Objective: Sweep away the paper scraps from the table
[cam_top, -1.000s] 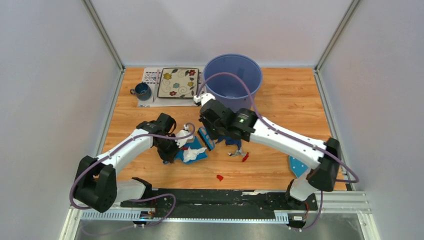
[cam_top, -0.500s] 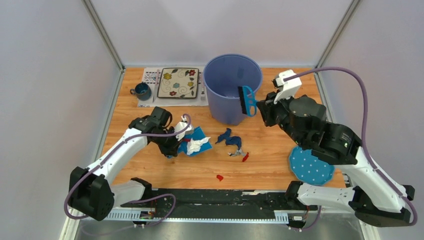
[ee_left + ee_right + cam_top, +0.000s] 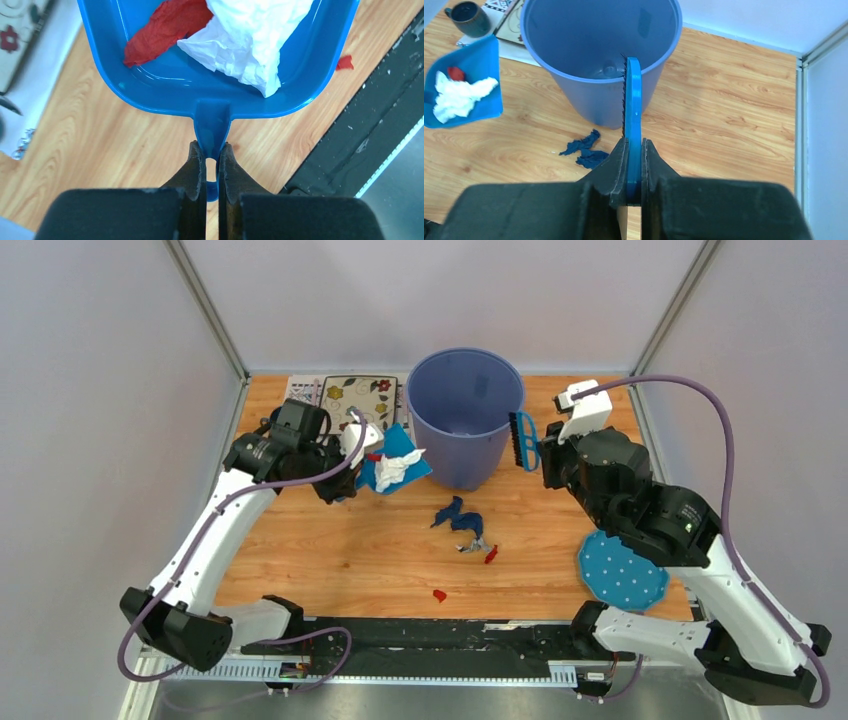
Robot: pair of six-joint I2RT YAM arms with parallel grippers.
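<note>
1. Top external view, near edge: one small red scrap (image 3: 439, 594) lies alone on the table (image 3: 330, 560), close to the arm bases and not collected
2. Mid-table: loose paper scraps (image 3: 462, 528) lie on the wood. A red bit (image 3: 490, 555) sits just beside a silver-grey bit (image 3: 468, 545), with crumpled dark blue pieces (image 3: 455, 515) just beyond. A polka-dot cloth (image 3: 622, 570) lies well apart to the right
3. Left gripper (image 3: 212, 155): fingers clenched on the handle stub of the blue dustpan (image 3: 150, 85). The pan appears raised off the table, just beside the left wall of the bin (image 3: 465, 455). It carries crumpled white paper (image 3: 250, 45) and a red piece (image 3: 165, 25)
4. Right gripper (image 3: 634, 150): fingers clamped on the handle of the blue brush (image 3: 632, 95). The brush is seen edge-on and is held clear of the table, near the bin's right rim
5. Bin: upright at far centre. Whether it already holds any scraps cannot be told from these views
6. Far left: a patterned plate (image 3: 352, 392) and a mug (image 3: 468, 15) rest on a placemat (image 3: 300, 392), with no scraps visible there
7. Progress, as judged: one pan load is gathered but not yet tipped into the bin. The mid-table cluster and the near-edge red scrap are left to sweep, so the task is roughly half complete
</note>
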